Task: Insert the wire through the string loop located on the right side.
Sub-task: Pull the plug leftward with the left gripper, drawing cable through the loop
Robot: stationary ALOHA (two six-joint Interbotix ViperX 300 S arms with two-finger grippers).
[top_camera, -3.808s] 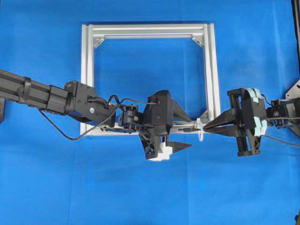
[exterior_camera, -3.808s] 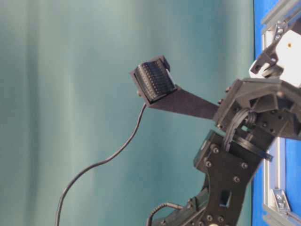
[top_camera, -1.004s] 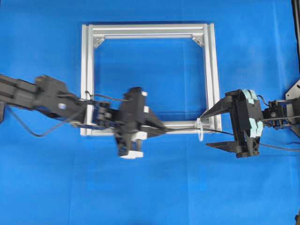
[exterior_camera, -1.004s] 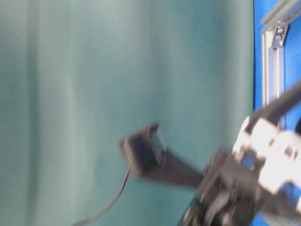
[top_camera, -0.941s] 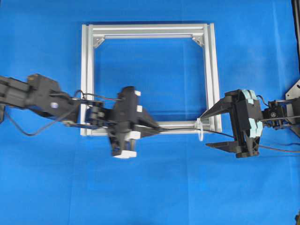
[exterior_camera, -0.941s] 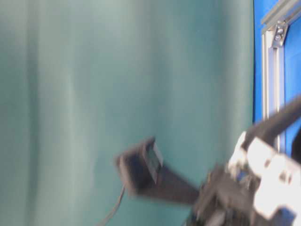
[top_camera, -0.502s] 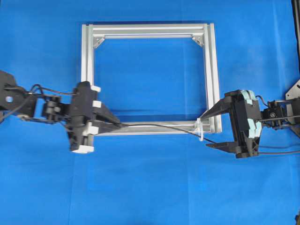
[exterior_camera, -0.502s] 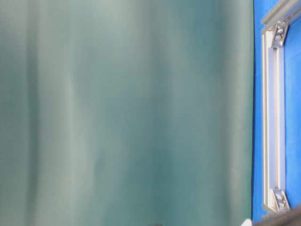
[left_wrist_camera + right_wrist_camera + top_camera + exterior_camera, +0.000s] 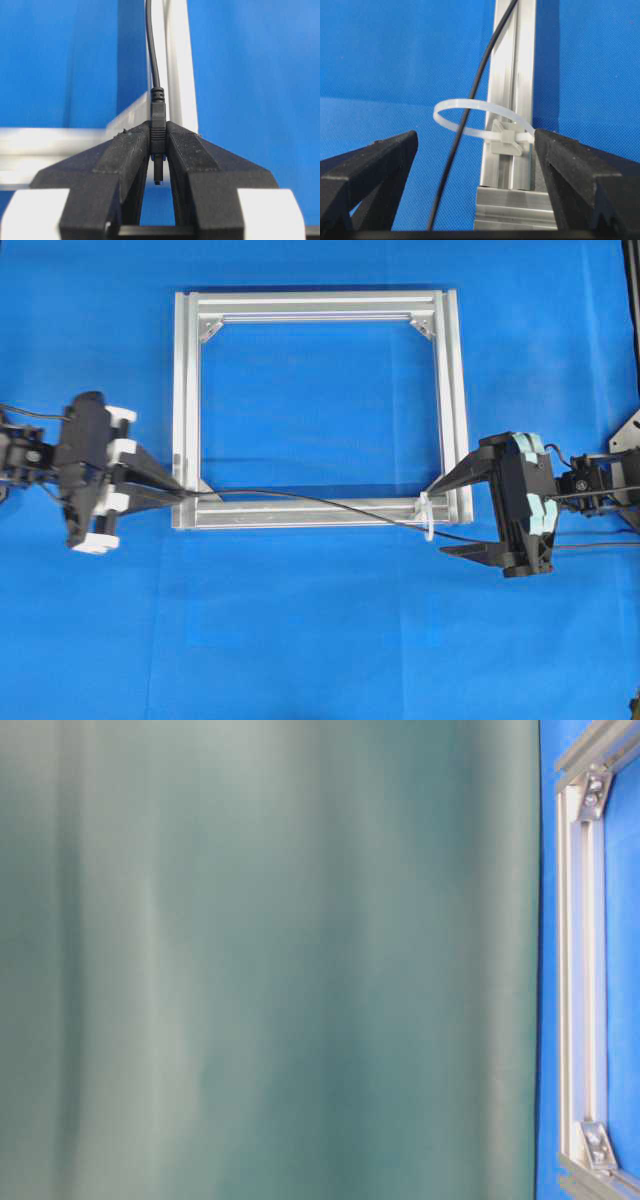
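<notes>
The thin black wire [image 9: 320,504] runs along the near bar of the silver frame [image 9: 315,304]. It passes through the whitish string loop [image 9: 428,519] near the frame's lower right corner and trails off to the right. My left gripper [image 9: 182,492] is at the frame's lower left corner, shut on the wire's plug [image 9: 158,120]; the wire [image 9: 150,45] leads away from the left gripper [image 9: 158,132]. My right gripper [image 9: 447,516] stands open on either side of the loop. Seen from the right wrist, the wire [image 9: 445,177] threads the loop [image 9: 474,130] between the right gripper's [image 9: 475,136] spread fingers.
A blue cloth covers the table. A black mount [image 9: 628,435] stands at the right edge. The table-level view shows only a teal curtain [image 9: 270,960] and one side of the frame [image 9: 580,970], with neither arm in it.
My left gripper has moved left along the frame's near bar to its lower left corner, taking the plug with it, and the wire now spans the bar. The right gripper has stayed put.
</notes>
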